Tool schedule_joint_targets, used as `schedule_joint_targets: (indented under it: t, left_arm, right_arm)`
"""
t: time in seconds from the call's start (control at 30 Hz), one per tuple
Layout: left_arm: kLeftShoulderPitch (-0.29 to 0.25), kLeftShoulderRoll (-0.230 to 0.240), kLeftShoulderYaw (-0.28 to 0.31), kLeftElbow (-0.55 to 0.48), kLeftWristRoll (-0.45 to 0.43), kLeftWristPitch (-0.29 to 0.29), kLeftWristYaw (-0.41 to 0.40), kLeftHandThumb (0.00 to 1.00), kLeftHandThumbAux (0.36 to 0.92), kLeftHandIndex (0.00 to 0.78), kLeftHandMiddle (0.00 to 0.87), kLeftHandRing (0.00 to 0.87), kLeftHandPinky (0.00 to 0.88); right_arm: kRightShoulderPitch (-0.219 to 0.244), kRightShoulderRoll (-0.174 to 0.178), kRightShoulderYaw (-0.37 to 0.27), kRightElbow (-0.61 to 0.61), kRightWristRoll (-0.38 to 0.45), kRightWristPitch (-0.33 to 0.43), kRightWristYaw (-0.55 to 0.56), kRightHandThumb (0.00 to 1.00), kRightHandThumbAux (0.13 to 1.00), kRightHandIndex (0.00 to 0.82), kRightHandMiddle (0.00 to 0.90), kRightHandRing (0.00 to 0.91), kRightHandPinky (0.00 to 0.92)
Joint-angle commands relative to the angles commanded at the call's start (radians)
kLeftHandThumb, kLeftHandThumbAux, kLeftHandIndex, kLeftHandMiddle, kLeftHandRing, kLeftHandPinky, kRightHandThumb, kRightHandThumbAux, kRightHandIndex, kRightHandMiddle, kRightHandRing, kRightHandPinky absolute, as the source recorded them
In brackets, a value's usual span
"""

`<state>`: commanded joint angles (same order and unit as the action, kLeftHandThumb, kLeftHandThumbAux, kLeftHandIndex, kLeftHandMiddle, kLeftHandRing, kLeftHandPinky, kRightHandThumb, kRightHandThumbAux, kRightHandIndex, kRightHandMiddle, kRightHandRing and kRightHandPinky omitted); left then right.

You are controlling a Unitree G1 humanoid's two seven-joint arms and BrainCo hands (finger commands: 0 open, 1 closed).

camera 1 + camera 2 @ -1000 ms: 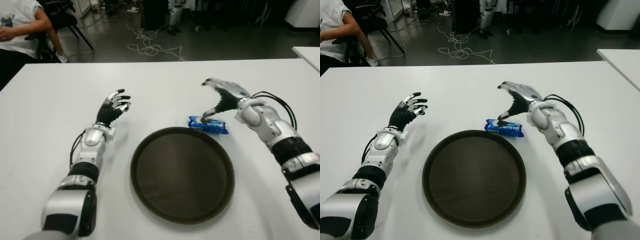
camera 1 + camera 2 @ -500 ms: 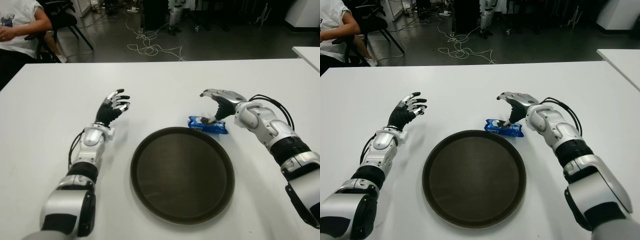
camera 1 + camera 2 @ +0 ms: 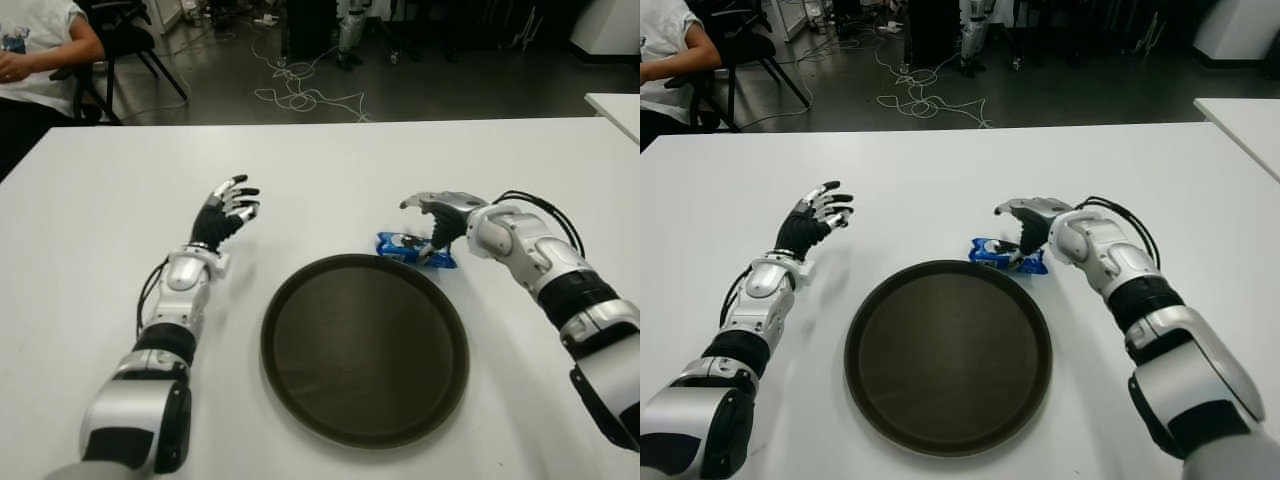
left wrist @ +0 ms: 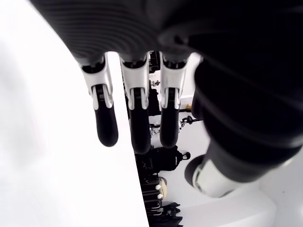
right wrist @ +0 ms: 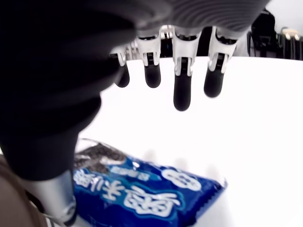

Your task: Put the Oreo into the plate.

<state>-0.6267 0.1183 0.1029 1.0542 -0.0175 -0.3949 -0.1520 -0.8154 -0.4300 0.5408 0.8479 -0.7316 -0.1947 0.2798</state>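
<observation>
— Where's the Oreo pack [image 3: 415, 248]?
— On the white table [image 3: 330, 180], right of frame centre, touching the far rim of the dark plate [image 3: 364, 346]. Not in it yet.
— What changed?
— The right hand [image 3: 436, 222] has dropped from above onto the pack within a second; fingers [image 5: 182, 90] extended over it, thumb beside it, not closed.
— So?
— Probably about to grasp. The left hand [image 3: 225, 213] shows left of the plate, fingers spread, empty.

White, unreadable lettering on Oreo packet [image 5: 142, 196].
</observation>
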Motion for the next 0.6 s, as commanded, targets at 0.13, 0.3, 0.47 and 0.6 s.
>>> schedule_joint_targets:
  t: [0.13,0.3,0.47,0.6]
  left_arm:
    - [-0.001,0.002,-0.003,0.001,0.005,-0.001,0.004,0.373,0.796,0.164,0.274,0.276,0.312]
    - [-0.002,0.002,-0.003,0.002,0.005,0.002,0.008,0.375,0.804,0.161,0.272,0.275,0.311]
    - [-0.001,0.001,-0.001,0.001,0.002,0.000,0.005,0.392,0.809,0.162,0.271,0.274,0.306]
    - [-0.001,0.000,-0.001,-0.001,0.001,0.000,0.004,0.376,0.809,0.164,0.271,0.276,0.304]
  right_arm:
    - [0.000,0.002,0.005,0.001,-0.001,0.000,0.001,0.000,0.746,0.107,0.116,0.123,0.134]
    - [-0.002,0.005,0.010,0.006,-0.003,0.001,-0.003,0.000,0.754,0.107,0.115,0.121,0.127]
    - [0.001,0.008,0.012,0.005,-0.007,0.008,-0.006,0.000,0.750,0.104,0.110,0.114,0.119]
    - [-0.001,0.009,0.016,0.002,-0.015,0.021,0.001,0.000,0.741,0.098,0.106,0.110,0.116]
